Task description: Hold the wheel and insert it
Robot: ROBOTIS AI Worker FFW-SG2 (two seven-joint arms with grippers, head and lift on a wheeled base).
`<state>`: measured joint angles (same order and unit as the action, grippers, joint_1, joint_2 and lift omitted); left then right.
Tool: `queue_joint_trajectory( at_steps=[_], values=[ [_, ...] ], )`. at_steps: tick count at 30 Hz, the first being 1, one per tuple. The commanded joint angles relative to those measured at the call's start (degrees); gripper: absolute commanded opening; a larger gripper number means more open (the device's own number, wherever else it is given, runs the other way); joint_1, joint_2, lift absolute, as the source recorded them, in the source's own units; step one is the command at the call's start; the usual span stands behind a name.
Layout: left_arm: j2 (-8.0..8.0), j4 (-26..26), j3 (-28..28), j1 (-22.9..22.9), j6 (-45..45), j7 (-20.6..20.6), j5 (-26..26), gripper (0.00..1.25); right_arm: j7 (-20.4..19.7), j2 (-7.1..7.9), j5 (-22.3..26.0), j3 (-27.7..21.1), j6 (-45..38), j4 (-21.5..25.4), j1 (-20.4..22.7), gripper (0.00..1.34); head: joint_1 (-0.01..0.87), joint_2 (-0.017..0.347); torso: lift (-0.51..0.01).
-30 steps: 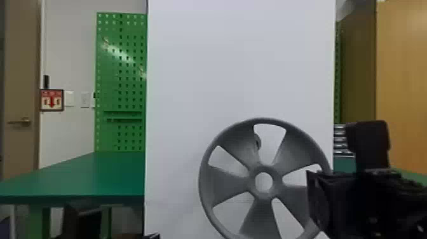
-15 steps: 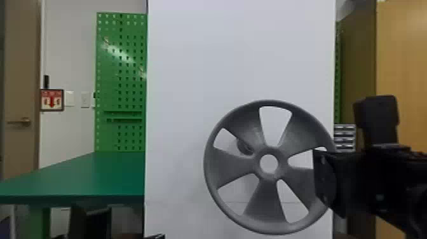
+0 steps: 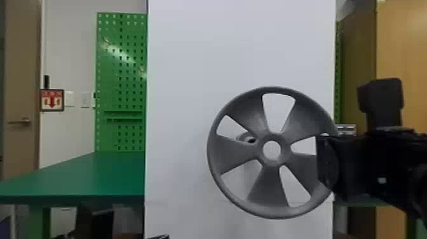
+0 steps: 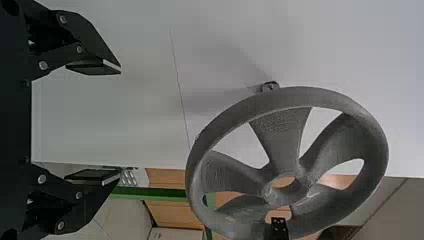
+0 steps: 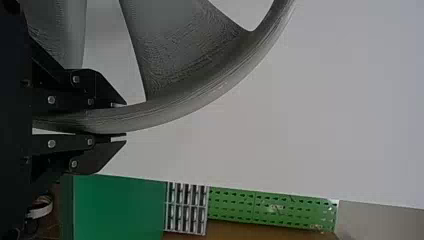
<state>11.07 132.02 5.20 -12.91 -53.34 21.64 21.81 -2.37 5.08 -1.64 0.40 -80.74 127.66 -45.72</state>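
My right gripper (image 3: 327, 162) holds the grey spoked wheel (image 3: 233, 159) by its right side, in front of the white panel (image 3: 190, 79). A small round peg (image 3: 244, 138) on the panel shows through the wheel's upper left opening, left of the hub. In the right wrist view the right gripper (image 5: 120, 120) is shut on the wheel's rim (image 5: 175, 112). My left gripper (image 4: 120, 122) stands open with nothing between its fingers, apart from the wheel (image 4: 280, 132). In that left wrist view the peg (image 4: 270, 86) is just beyond the rim.
A green table (image 3: 79, 178) lies left of the panel, with a green pegboard (image 3: 127, 79) behind it. A wooden cabinet (image 3: 410, 63) stands at the right. Grey drawers (image 5: 186, 207) are beyond the panel in the right wrist view.
The right gripper has risen and shifted slightly right with the wheel in it. The peg, first seen in the wheel's upper opening, is now in the upper left one.
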Motion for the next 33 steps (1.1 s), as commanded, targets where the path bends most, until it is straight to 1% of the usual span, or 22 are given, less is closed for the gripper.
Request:
queue_joint_trajectory(
  at_steps=[1, 18, 33],
  values=[
    [0.00, -0.1, 0.1, -0.1, 0.0, 0.0, 0.2, 0.75, 0.0, 0.19, 0.1, 0.1, 0.2, -0.5, -0.7, 0.20, 0.000, 0.006, -0.497],
    [0.00, -0.2, 0.2, -0.3, 0.0, 0.0, 0.3, 0.75, 0.0, 0.19, 0.0, 0.2, 0.7, -0.7, -1.0, 0.20, 0.000, 0.006, -0.496],
    [0.09, -0.4, 0.2, -0.4, 0.0, 0.0, 0.4, 0.75, 0.0, -0.33, -0.3, 0.7, 1.3, -0.7, -0.7, 0.20, 0.000, 0.006, -0.496]
  ],
)
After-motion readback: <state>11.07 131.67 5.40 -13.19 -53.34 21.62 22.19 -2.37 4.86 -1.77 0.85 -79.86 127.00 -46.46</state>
